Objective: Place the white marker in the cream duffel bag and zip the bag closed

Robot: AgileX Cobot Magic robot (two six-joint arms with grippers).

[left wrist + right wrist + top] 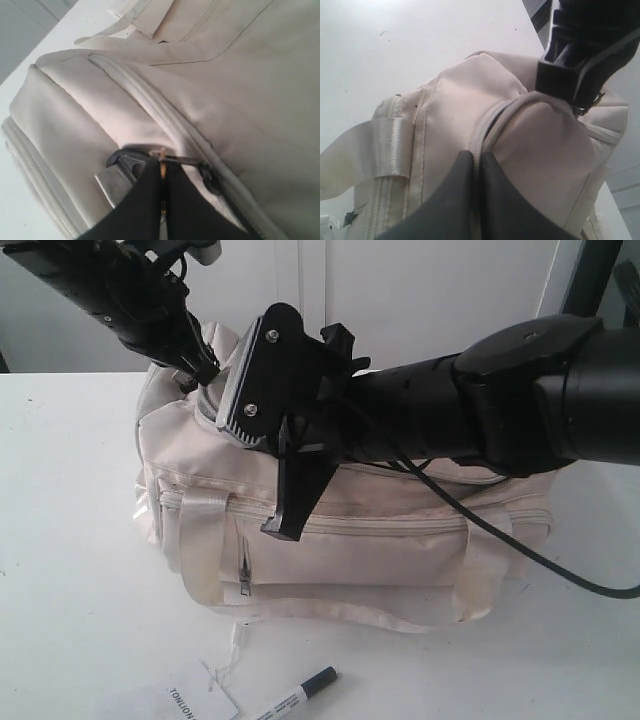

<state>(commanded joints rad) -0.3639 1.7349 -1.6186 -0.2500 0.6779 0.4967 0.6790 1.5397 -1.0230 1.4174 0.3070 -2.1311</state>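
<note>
The cream duffel bag stands on the white table. The white marker, black cap on, lies on the table in front of the bag, outside it. At the bag's top left end my left gripper is shut on the pull of the top zipper. My right gripper points mostly sideways at the bag's top and is shut on the zipper's fabric edge. A dark gap shows in the zipper just beyond its fingertips.
A white paper tag with printed text lies left of the marker, tied to the bag by a thin string. A black cable from the right arm drapes over the bag's right end. A black D-ring sits beside the left gripper.
</note>
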